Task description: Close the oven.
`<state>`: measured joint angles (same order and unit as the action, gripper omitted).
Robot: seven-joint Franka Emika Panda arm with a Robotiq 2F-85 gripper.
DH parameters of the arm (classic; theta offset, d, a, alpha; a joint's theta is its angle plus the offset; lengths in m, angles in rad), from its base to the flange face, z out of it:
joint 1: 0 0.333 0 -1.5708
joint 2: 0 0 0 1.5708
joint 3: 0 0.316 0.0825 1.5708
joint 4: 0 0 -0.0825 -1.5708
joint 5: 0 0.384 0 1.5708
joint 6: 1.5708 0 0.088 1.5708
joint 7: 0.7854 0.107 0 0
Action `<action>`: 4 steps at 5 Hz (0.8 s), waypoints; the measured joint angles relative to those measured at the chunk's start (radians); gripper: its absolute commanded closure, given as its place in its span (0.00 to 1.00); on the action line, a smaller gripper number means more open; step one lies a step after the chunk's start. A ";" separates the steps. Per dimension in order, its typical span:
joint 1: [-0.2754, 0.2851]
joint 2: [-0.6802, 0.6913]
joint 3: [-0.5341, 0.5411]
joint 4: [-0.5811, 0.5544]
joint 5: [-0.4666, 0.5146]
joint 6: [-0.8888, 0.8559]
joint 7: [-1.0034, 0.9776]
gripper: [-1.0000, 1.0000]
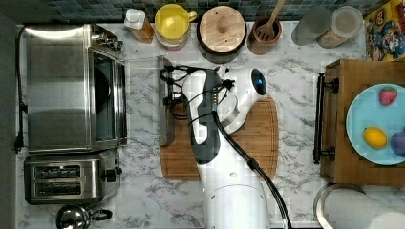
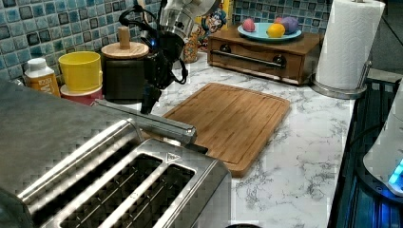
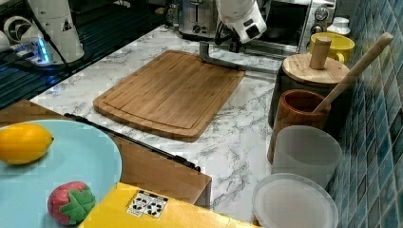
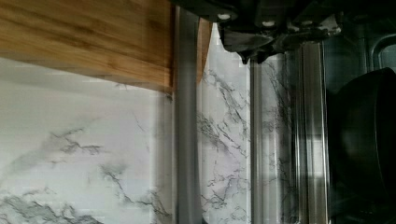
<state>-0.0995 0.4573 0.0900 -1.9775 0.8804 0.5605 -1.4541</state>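
One oven (image 1: 71, 88) sits on the marble desk (image 1: 296, 119), its glass door (image 1: 143, 100) folded down flat. Whether the claw (image 2: 148, 97) above the door's bar handle (image 1: 165, 102) is clenched, I cannot tell.

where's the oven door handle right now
The oven's door handle lies lowered flat over the cutting board's edge on the top view's left, with the gripper right at it.

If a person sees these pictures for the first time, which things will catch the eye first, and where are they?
The oven at the top view's left stands open, its glass door folded flat over the marble counter. The white arm's hand hangs just above the door's bar handle, at the edge of the wooden cutting board in the middle.
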 measured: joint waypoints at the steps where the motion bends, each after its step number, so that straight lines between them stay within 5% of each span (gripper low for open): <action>1: 0.003 0.000 0.000 0.005 -0.014 0.001 0.000 1.00; 4: 0.003 0.000 -0.003 0.004 -0.007 0.004 0.005 1.00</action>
<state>-0.0961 0.4570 0.0875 -1.9736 0.8730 0.5649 -1.4492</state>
